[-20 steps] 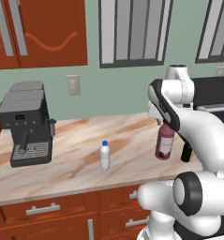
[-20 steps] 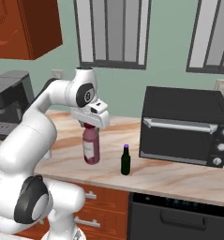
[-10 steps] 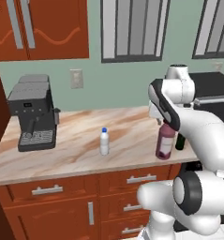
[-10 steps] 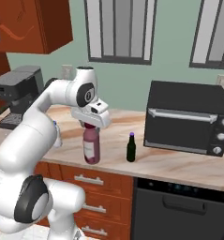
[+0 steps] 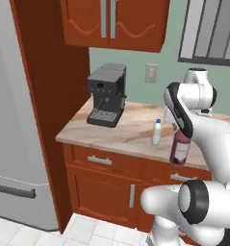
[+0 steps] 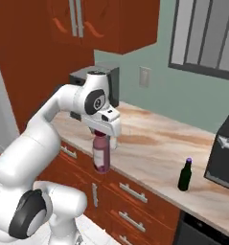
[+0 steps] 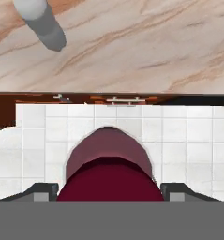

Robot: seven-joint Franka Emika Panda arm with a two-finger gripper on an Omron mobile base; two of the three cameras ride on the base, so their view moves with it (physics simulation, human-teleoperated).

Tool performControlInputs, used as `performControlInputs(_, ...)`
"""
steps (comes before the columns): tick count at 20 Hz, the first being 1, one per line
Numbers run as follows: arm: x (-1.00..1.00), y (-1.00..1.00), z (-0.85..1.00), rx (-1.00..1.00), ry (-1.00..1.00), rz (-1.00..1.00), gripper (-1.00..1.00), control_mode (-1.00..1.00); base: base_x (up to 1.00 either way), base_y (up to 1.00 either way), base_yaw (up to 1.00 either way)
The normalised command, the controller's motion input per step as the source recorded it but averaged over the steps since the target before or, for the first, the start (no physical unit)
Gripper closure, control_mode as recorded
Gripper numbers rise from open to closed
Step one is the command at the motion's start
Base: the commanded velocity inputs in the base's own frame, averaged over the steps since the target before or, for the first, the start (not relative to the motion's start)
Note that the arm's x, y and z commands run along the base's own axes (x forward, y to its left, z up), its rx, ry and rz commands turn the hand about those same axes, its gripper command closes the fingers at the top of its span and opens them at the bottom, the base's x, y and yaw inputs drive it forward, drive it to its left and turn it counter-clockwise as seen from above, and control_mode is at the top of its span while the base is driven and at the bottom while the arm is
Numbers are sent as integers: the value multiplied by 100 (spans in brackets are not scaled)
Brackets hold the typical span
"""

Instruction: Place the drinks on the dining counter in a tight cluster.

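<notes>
carrying is the step in hand, as i judge it: my tool point(image 6: 102, 135) is clamped on the neck of the maroon bottle point(image 6: 101, 156), which hangs upright off the front edge of the tabletop point(image 6: 159, 152), over the drawers point(image 5: 107, 163) and the floor point(image 7: 188, 140) and not on the marble. the dining counter is not in sight from here, so i reckon the base has to bring it into reach first; then i lower the bottle upright onto that slab, leave room beside it for the other two, and only then let go.

largest first. fridge point(image 5: 13, 120): a tall flat pale grey slab with a bar handle, smooth. cabinets point(image 5: 114, 21) above and the drawers below are glossy red-brown wood with metal pulls. the tabletop is beige-pink marble with rust veins, flat and polished, likely slick under a bottle base. the floor is square white tile. coffee machine point(image 5: 107, 93): boxy, dark grey, matt, with a grille tray. the maroon bottle is stout, round-shouldered, with a pale label; it looks like glass. the white bottle point(image 5: 157, 132) stands on the marble just behind the maroon one, slim, with a blue cap. the green bottle point(image 6: 185, 175) is slim and dark with a purple cap, standing well apart near a black oven point(image 6: 223, 153).
</notes>
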Motion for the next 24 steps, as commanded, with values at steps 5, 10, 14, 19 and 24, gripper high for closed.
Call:
performControlInputs(5,0,0,0,0,0,0,100,100,-2,0,100)
performControlInputs(10,0,0,0,0,0,0,100,100,-3,0,100)
performControlInputs(14,0,0,0,0,0,0,100,100,-3,0,100)
performControlInputs(19,0,0,0,0,0,0,100,100,-2,0,100)
performControlInputs(24,0,0,0,0,0,0,100,100,-1,0,100)
